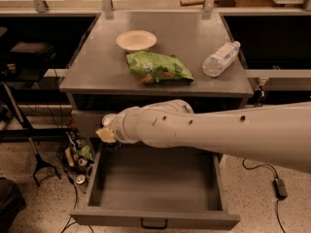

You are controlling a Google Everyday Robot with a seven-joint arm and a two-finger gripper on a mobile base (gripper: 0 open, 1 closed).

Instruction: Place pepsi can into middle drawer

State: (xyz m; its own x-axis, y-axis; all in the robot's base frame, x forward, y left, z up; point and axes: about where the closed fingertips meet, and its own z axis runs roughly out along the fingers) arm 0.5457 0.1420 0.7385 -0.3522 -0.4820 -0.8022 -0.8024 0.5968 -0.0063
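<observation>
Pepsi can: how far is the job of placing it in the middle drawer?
Done: the middle drawer is pulled open. In hand: the claw hovers at its left rear corner; a silver rim there may be the pepsi can. Left: setting the can inside.

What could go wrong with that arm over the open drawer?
The gripper hangs over the left rear corner of the middle drawer, close to its side wall. Anything released there might catch the rim and tumble into the clutter beside it. The arm also passes close to the cabinet front and may bump it.
</observation>
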